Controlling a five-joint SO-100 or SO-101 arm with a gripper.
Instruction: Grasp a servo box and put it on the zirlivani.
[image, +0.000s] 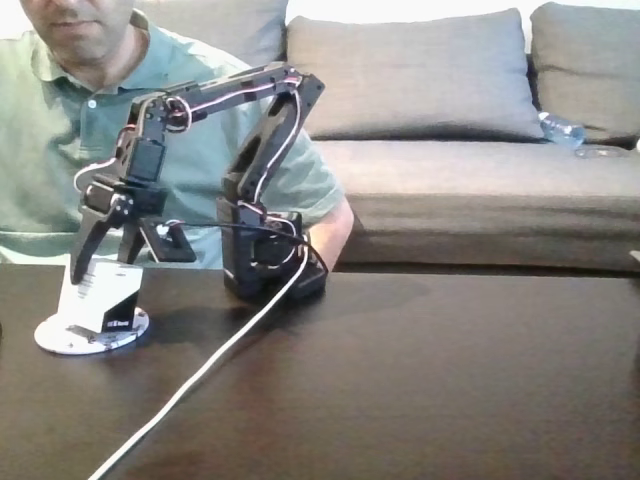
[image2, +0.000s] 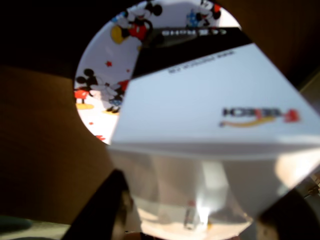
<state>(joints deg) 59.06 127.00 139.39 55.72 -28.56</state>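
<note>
Resting on the zirlivani (image: 60, 338), the servo box (image: 100, 295) sits directly beneath the tool (image: 102, 262), whose fingers straddle its top, spread; whether they touch it cannot be told. Judged next: lift straight up off the box, clear of the counter (image: 420, 380).

Black jointed arm (image: 250, 95) (white cables along it), black pincer (image: 102, 262)

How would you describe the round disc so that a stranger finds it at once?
Look at the dark table, near its left edge in the fixed view, below the black arm's claw. There lies a flat white disc with a white box standing on it. The wrist view shows cartoon mice printed on it.
</note>
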